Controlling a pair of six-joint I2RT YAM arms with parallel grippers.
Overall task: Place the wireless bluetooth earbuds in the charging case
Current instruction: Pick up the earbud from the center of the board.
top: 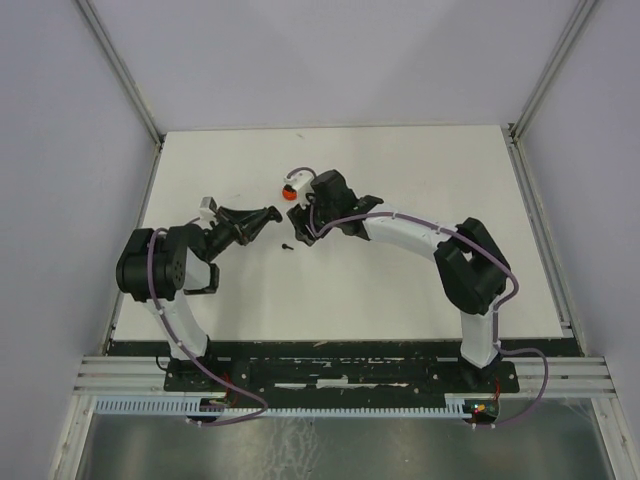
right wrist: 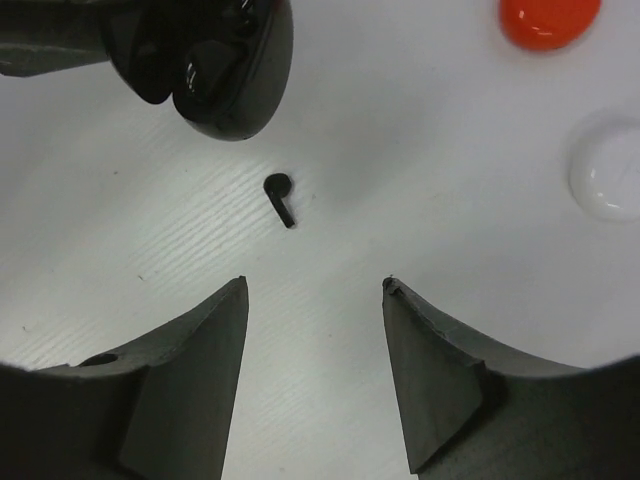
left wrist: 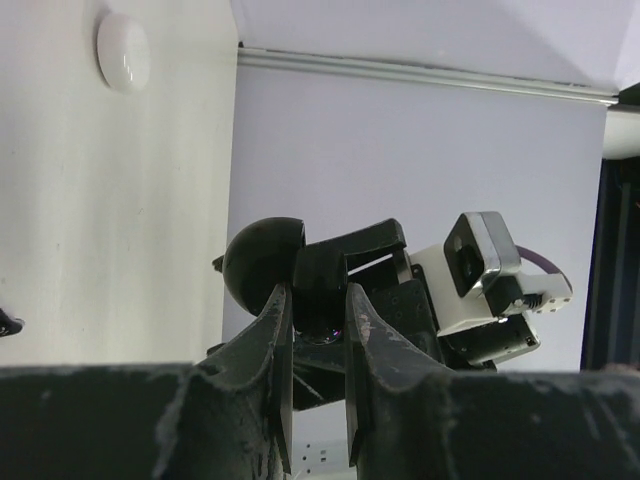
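Observation:
My left gripper (top: 270,216) is shut on a black charging case (left wrist: 262,258) and holds it above the table with its lid open. The case also shows at the top left of the right wrist view (right wrist: 228,75), its glossy inside facing the camera. One black stemmed earbud (right wrist: 280,198) lies loose on the white table just below the case, and also shows in the top view (top: 287,245). My right gripper (right wrist: 315,285) is open and empty, hovering over the table with the earbud a little ahead of its fingertips. Red or white earbuds are not in view.
A red round piece (right wrist: 548,18) and a white round piece (right wrist: 610,178) lie on the table to the right of the earbud, the red one also seen in the top view. Grey walls enclose the table.

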